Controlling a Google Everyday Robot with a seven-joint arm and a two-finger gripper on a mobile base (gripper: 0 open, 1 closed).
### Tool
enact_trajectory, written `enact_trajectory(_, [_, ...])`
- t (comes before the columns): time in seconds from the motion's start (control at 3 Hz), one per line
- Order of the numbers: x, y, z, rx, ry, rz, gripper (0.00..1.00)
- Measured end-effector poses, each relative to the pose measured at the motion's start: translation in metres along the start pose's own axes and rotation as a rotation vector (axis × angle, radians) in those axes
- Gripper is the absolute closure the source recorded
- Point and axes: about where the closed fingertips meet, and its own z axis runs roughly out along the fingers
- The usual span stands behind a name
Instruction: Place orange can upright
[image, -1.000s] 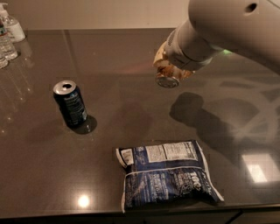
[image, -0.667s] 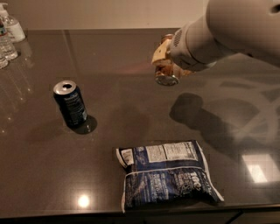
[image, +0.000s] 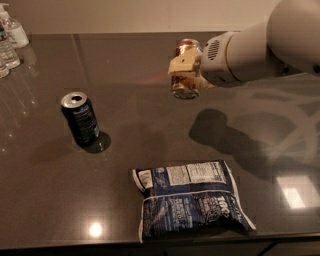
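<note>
Dark and glossy, the table (image: 45, 200) runs back to a pale wall and catches lamp glare. Over its far middle hangs the gripper (image: 183, 70), clamped on the orange can (image: 185, 90), which is held clear of the table. A tan finger hides only the middle of the can's body, so its tilt is hard to judge. Below and left of the gripper stands a blue can (image: 80, 118), and nearer the front edge lies a chip bag (image: 190, 200). Far left, water bottles (image: 11, 40) are cut off by the frame.
</note>
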Motion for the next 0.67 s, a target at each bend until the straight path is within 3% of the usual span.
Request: enact_trajectory(0.67, [-0.0121,-0.0022,-0.0008,0.185,-0.002,-0.120,1.00])
